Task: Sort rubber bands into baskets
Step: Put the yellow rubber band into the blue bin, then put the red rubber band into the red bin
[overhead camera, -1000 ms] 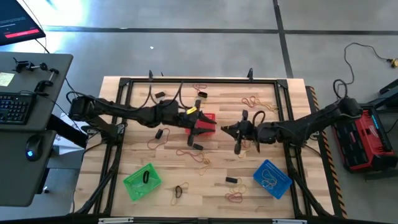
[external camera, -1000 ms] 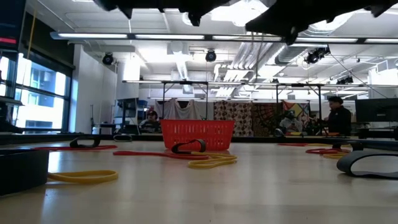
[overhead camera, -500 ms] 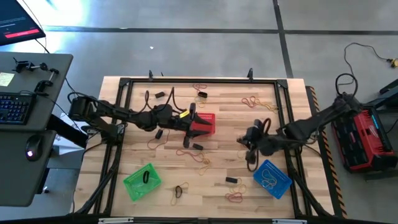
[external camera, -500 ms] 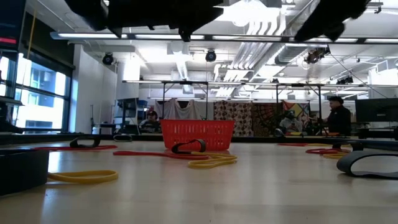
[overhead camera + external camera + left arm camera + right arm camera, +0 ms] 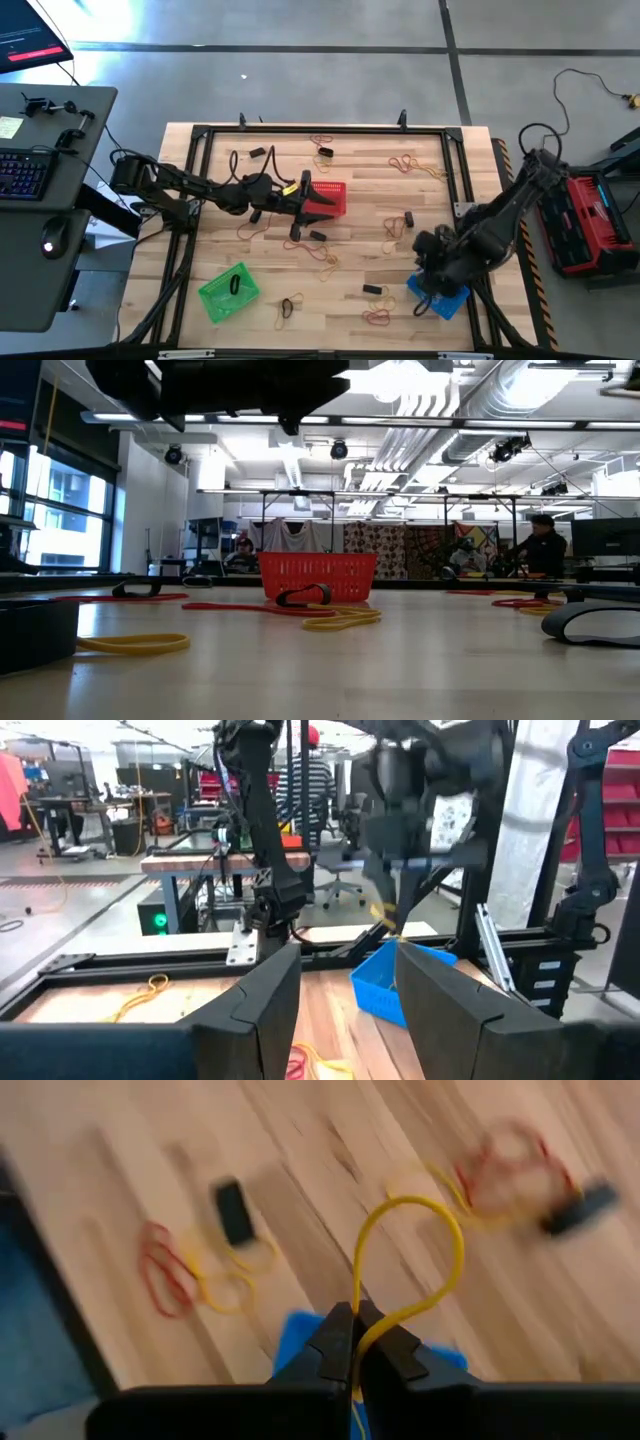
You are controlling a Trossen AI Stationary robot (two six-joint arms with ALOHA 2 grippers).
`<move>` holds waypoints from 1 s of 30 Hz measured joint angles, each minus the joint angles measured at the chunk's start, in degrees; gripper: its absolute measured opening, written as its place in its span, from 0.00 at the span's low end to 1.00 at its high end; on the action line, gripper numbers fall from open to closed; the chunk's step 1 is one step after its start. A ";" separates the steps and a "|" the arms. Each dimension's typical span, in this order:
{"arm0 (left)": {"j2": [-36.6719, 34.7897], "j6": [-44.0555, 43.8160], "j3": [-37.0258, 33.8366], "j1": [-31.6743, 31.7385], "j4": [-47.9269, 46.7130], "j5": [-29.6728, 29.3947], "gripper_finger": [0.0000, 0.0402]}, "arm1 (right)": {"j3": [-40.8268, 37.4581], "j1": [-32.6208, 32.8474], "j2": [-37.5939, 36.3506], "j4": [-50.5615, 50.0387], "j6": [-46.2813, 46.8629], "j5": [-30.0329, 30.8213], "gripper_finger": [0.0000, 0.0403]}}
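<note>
High view, table (image 5: 470, 170): wooden top fills the frame's middle, rubber bands (image 5: 405, 162) scattered across it.
Right arm: reaches in from the right edge; right gripper (image 5: 432, 292) sits over the blue basket (image 5: 455, 298) at lower right.
Left arm: comes from the left; left gripper (image 5: 300, 212) hangs partly open and empty at the red basket (image 5: 335, 198), centre.
Green basket (image 5: 228, 292): lower left, one dark band inside.
Yellow band (image 5: 405, 1270): pinched in the right gripper's shut fingertips, loop standing free above the blue basket.
Step, as I judge: drop yellow into blue. Centre over the basket first, then open fully so the loop falls clear inside the walls.
</note>
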 joint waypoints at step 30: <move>2.78 -0.03 0.04 0.00 0.85 -0.78 0.39 | -2.72 3.21 17.88 2.53 9.37 -20.14 0.11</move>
